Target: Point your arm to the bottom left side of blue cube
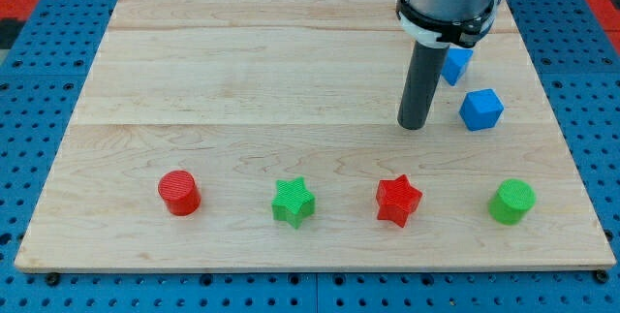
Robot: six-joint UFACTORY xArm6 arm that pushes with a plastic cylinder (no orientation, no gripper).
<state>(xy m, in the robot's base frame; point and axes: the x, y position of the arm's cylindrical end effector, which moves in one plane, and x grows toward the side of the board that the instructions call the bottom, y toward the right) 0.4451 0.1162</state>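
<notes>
Six small blocks are seen on the wooden bench (242, 71), and all places here are given relative to the blue cube (481, 109). The blue cube lies near the bench's right edge, a little above mid-height of the view. My tip (414, 125) is set down on the bench to the view's left of the blue cube and slightly lower, close to it but not touching. No jaws are carried by the arm, only the dark rod, so no open or closed state can be told. A second blue block (457, 64), its shape partly hidden by the rod's housing, is found just above the blue cube and slightly to the left. Below the blue cube, toward the view's bottom, a row of four is laid out: a green cylinder (511, 202) almost straight below, then leftward a red star (398, 201), a green star (293, 202) and, farthest away, a red cylinder (179, 193).
</notes>
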